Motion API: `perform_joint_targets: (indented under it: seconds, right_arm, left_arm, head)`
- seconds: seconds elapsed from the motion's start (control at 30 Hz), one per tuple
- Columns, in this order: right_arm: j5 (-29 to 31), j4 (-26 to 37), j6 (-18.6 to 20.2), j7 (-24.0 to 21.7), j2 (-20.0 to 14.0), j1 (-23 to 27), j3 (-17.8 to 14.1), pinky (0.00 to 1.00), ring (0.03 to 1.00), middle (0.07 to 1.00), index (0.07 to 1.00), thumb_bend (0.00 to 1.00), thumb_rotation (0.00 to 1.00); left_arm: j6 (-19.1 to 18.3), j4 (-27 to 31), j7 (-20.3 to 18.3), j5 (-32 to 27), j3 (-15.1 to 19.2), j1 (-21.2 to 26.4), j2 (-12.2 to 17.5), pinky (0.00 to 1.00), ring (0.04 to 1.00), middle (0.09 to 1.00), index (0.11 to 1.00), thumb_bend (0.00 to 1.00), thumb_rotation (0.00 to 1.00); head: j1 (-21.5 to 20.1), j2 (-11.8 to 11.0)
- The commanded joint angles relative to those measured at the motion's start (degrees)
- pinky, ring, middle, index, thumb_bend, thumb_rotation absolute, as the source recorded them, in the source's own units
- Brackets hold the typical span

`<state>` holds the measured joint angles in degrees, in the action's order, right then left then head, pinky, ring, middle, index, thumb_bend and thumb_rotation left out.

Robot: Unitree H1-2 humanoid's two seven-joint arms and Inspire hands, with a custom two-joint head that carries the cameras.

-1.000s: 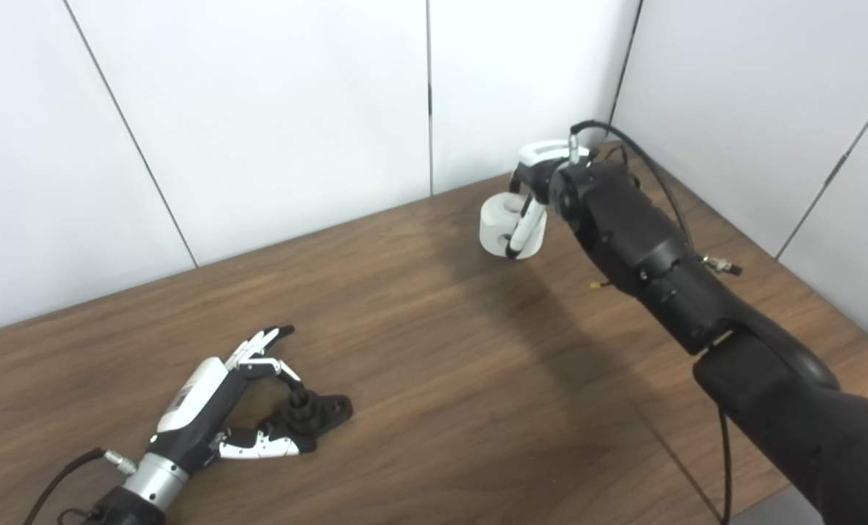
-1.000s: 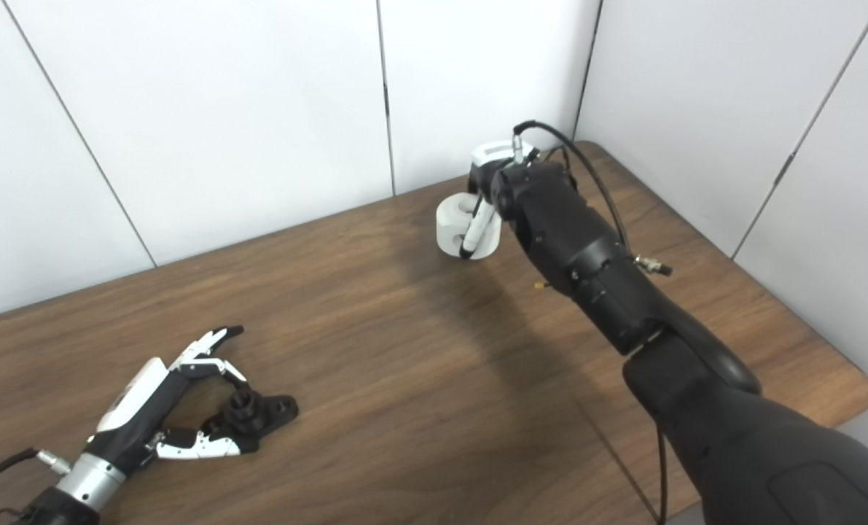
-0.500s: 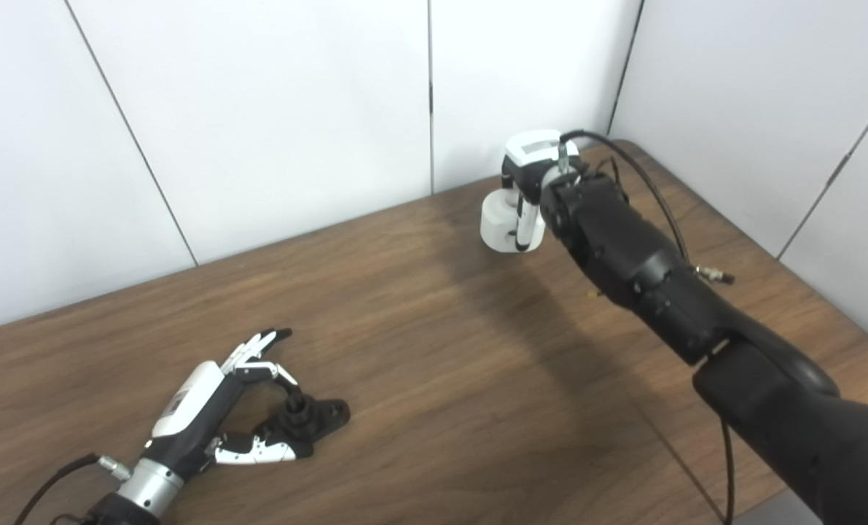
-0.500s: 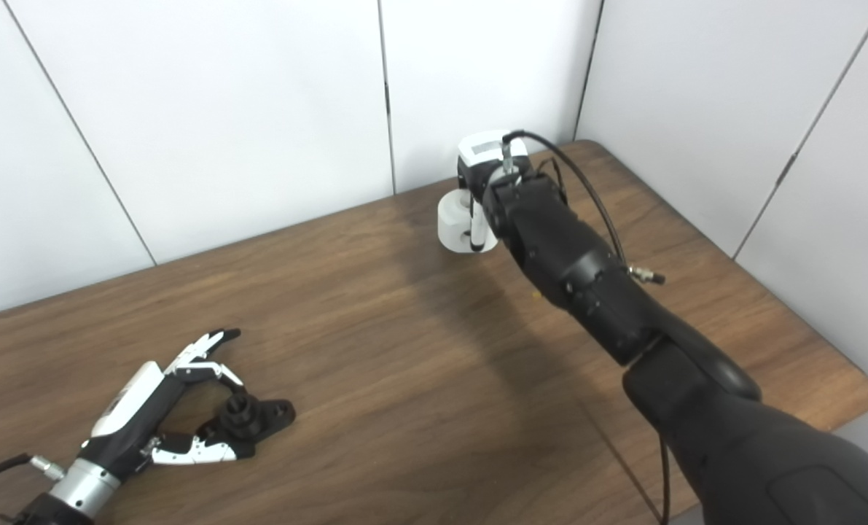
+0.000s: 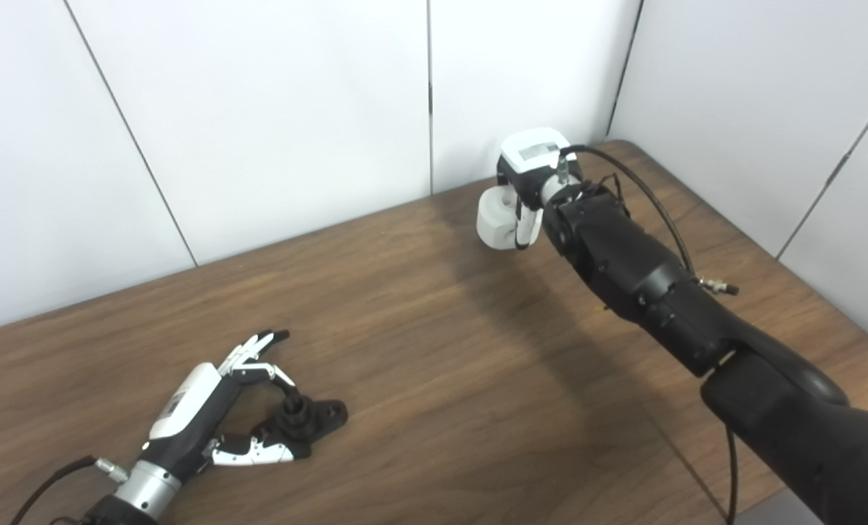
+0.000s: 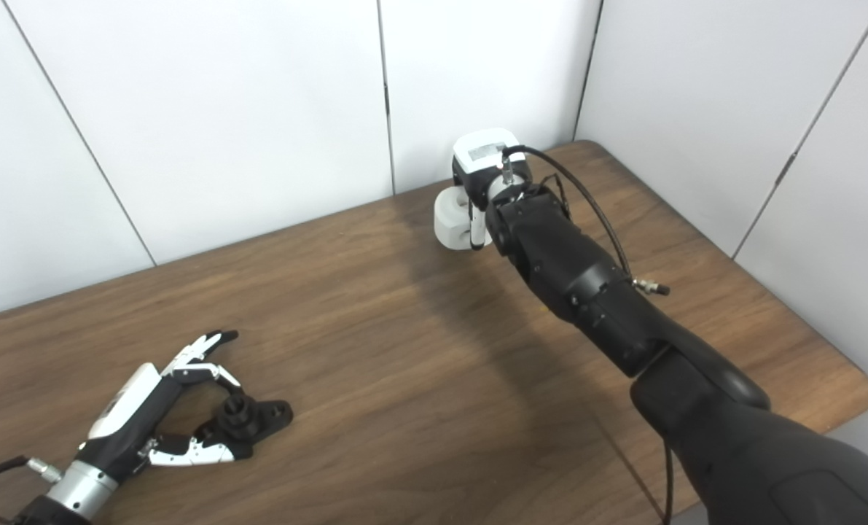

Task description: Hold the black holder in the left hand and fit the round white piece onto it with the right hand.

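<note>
The black holder (image 5: pixel 310 419) lies on the table at the near left, a short peg standing up from its flat base. My left hand (image 5: pixel 200 408) rests on the table around it, thumb along its near side and one finger curled onto the peg, the other fingers stretched out. The round white piece (image 5: pixel 493 219), a thick ring with a hole in the middle, is held in my right hand (image 5: pixel 528 182) above the far right of the table. The right hand's fingers are wrapped around the ring. The two hands are far apart.
The brown wooden table (image 5: pixel 434 350) fills the view, with white wall panels (image 5: pixel 259 109) right behind it and along its right side. The table's right corner and edge show in the right eye view (image 6: pixel 867 397). A black cable (image 5: pixel 652 197) loops off my right wrist.
My right hand has turned at the wrist and shifted slightly left with the white piece. My left hand and the holder have slid a little toward the near left.
</note>
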<state>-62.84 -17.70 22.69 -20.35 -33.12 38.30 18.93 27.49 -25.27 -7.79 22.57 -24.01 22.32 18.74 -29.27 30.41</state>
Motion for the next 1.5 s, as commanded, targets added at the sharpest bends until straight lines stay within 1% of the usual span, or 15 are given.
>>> perform_joint_targets:
  seconds: [0.0, 0.1, 0.27, 0.5, 0.6, 0.67, 0.7, 0.77, 0.8, 0.83, 0.93, 1.07, 1.13, 1.37, 1.47]
  right_arm:
    - [1.0, 3.4, -0.8, 1.0, -1.9, 2.2, -1.4, 1.0, 0.897, 0.777, 0.483, 0.52, 0.14]
    - [1.7, 7.0, -0.6, -2.4, -1.8, 2.8, -1.0, 0.98, 0.899, 0.781, 0.483, 0.52, 0.14]
    - [2.7, 12.7, -2.1, -9.7, -2.1, 4.3, 0.2, 0.97, 0.9, 0.775, 0.483, 0.52, 0.14]
    - [4.1, 22.7, -0.7, -22.7, 0.2, 7.4, 1.6, 0.96, 0.907, 0.789, 0.483, 0.52, 0.14]
    - [4.3, 26.1, -1.1, -26.2, 1.1, 8.1, 2.3, 0.96, 0.907, 0.794, 0.483, 0.52, 0.14]
    - [5.1, 27.8, -1.7, -27.0, 1.6, 7.9, 2.1, 0.93, 0.898, 0.789, 0.483, 0.53, 0.14]
    - [5.2, 28.7, -1.8, -27.5, 1.9, 7.9, 2.1, 0.93, 0.901, 0.788, 0.483, 0.53, 0.14]
    - [5.0, 30.4, -2.0, -29.0, 2.3, 7.9, 2.3, 0.93, 0.906, 0.789, 0.482, 0.53, 0.14]
    - [4.9, 31.2, -2.2, -29.6, 2.5, 8.0, 2.4, 0.93, 0.908, 0.79, 0.482, 0.53, 0.14]
    - [5.2, 31.9, -2.6, -29.9, 2.6, 7.9, 2.4, 0.92, 0.908, 0.791, 0.482, 0.53, 0.14]
    - [6.3, 34.1, -4.2, -29.9, 2.8, 7.2, 2.2, 0.89, 0.888, 0.782, 0.481, 0.53, 0.14]
    - [7.2, 36.2, -5.0, -30.5, 2.9, 6.5, 1.9, 0.91, 0.899, 0.795, 0.482, 0.52, 0.14]
    - [7.6, 37.1, -5.6, -30.5, 3.0, 6.2, 1.9, 0.91, 0.901, 0.799, 0.483, 0.52, 0.14]
    - [9.5, 37.8, -10.0, -28.4, 3.8, 4.7, 1.7, 0.89, 0.889, 0.795, 0.482, 0.52, 0.14]
    - [10.7, 37.8, -12.5, -26.5, 4.5, 3.8, 1.6, 0.85, 0.871, 0.781, 0.48, 0.53, 0.14]
  left_arm:
    - [-3.3, -2.8, -1.9, 3.0, -1.3, -6.3, 1.7, 1.0, 1.0, 0.96, 0.482, 0.52, 0.05]
    - [-3.4, -2.9, -1.5, 3.6, -1.3, -6.2, 1.4, 1.0, 1.0, 0.956, 0.482, 0.52, 0.05]
    - [-3.8, -2.6, -1.4, 3.9, -1.5, -6.2, 0.7, 1.0, 1.0, 0.953, 0.482, 0.52, 0.05]
    - [-5.2, -2.1, -0.7, 5.7, -2.0, -5.9, -0.9, 1.0, 1.0, 0.955, 0.482, 0.52, 0.06]
    - [-6.0, -1.7, -0.1, 7.0, -2.2, -5.9, -1.6, 1.0, 1.0, 0.957, 0.482, 0.52, 0.06]
    - [-6.6, -1.6, -0.1, 7.4, -2.3, -5.8, -2.3, 1.0, 1.0, 0.961, 0.482, 0.52, 0.06]
    - [-6.9, -1.5, -0.1, 7.6, -2.3, -5.8, -2.5, 1.0, 1.0, 0.961, 0.482, 0.52, 0.06]
    - [-7.8, -1.2, 0.0, 8.1, -2.5, -5.7, -3.2, 1.0, 1.0, 0.96, 0.482, 0.52, 0.06]
    - [-8.2, -1.0, 0.0, 8.3, -2.6, -5.7, -3.5, 1.0, 1.0, 0.96, 0.482, 0.52, 0.06]
    - [-8.6, -1.0, 0.0, 8.6, -2.7, -5.6, -3.8, 1.0, 1.0, 0.961, 0.482, 0.52, 0.06]
    - [-9.4, -1.4, -0.1, 8.9, -3.0, -5.2, -4.8, 1.0, 1.0, 0.962, 0.482, 0.52, 0.06]
    - [-11.0, -1.2, -0.7, 9.2, -3.3, -4.8, -5.6, 1.0, 1.0, 0.972, 0.482, 0.52, 0.06]
    - [-12.0, -1.1, -1.0, 9.3, -3.5, -4.5, -6.1, 1.0, 1.0, 0.975, 0.482, 0.52, 0.06]
    - [-11.8, -2.4, 0.4, 9.4, -3.7, -3.7, -7.6, 1.0, 1.0, 0.965, 0.481, 0.52, 0.06]
    - [-12.6, -2.1, 0.2, 9.5, -3.9, -3.5, -8.1, 1.0, 1.0, 0.964, 0.481, 0.52, 0.06]
  head:
    - [0.4, 0.2]
    - [1.5, 0.6]
    - [4.3, 1.6]
    - [9.5, 3.0]
    - [11.7, 3.5]
    - [15.0, 4.0]
    - [15.0, 4.0]
    - [18.4, 4.7]
    - [18.4, 4.7]
    - [20.2, 5.0]
    - [23.1, 5.6]
    - [26.4, 6.4]
    - [27.6, 6.7]
    - [31.0, 7.8]
    - [31.6, 8.2]
